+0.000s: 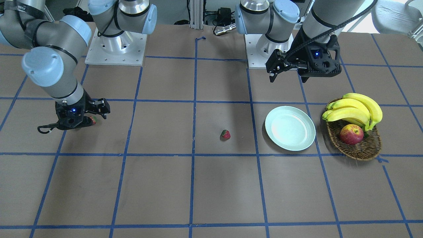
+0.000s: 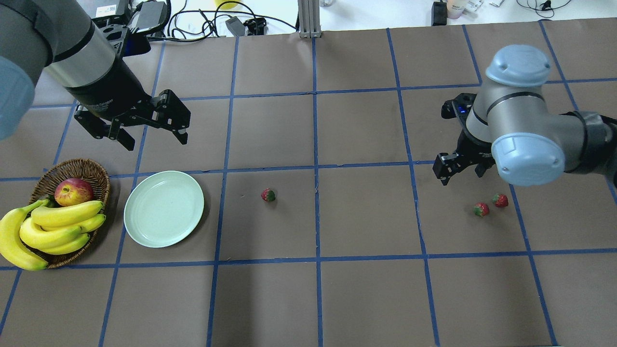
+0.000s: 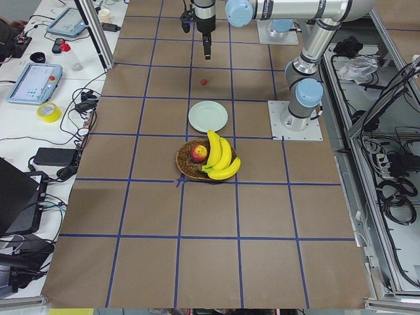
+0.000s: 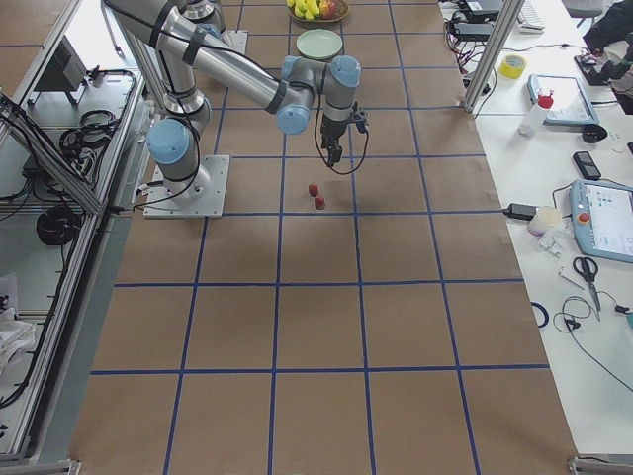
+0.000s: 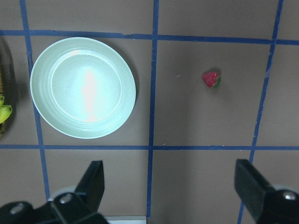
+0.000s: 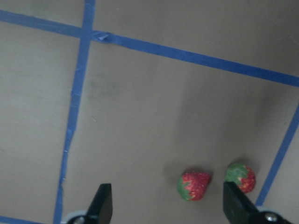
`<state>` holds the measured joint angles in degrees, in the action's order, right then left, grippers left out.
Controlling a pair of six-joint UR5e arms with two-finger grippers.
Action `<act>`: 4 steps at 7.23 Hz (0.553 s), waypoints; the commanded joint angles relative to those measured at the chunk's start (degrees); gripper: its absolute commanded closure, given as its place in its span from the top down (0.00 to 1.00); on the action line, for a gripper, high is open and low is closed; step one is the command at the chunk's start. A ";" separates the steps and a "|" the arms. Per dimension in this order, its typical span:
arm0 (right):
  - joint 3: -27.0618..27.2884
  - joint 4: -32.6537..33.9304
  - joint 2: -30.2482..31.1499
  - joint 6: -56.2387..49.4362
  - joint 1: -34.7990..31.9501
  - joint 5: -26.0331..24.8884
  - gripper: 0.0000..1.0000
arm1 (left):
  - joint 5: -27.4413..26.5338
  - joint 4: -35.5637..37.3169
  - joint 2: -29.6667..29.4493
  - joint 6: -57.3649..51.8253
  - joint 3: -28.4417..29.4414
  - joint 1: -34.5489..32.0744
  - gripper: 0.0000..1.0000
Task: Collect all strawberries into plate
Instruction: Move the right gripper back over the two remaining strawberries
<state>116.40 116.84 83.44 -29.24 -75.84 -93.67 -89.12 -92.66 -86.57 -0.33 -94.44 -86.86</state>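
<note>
The left gripper hung in the air near the plate, its two fingers spread wide with nothing between them and nothing touching them. Seen from its wrist camera, the open fingers framed bare table, with the pale green plate off to one side and one strawberry to the other, both lying well ahead of the fingertips.

The right gripper was also open and empty. It pointed down at the table without touching it, beside the other two strawberries. In the right wrist view that pair lay just beside each other, close to one dark finger but clear of it, with one of them between the two fingers.

All three strawberries lay on the brown table and none was on the plate. The lone strawberry sat near the middle, between the plate and the pair. On the far side of the plate from it stood a wicker basket holding an apple and bananas.
</note>
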 commanded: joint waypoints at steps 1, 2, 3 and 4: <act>2.06 0.49 -0.03 -18.06 10.75 1.20 0.85 | -0.62 0.72 -0.35 0.76 0.66 -0.15 1.00; 3.21 6.15 -0.47 -24.57 12.19 1.29 0.85 | -1.14 0.90 -0.18 0.42 0.66 -0.24 1.00; 4.96 10.47 -1.26 -28.90 12.29 1.82 0.85 | -1.14 0.99 -0.27 0.42 0.40 -0.24 1.00; 6.63 13.04 -1.52 -36.95 12.99 7.30 0.86 | -1.23 1.34 -0.35 0.60 0.57 -0.32 1.00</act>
<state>120.95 125.75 82.44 -57.26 -63.89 -90.81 -90.23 -91.67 -86.85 0.14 -93.94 -87.10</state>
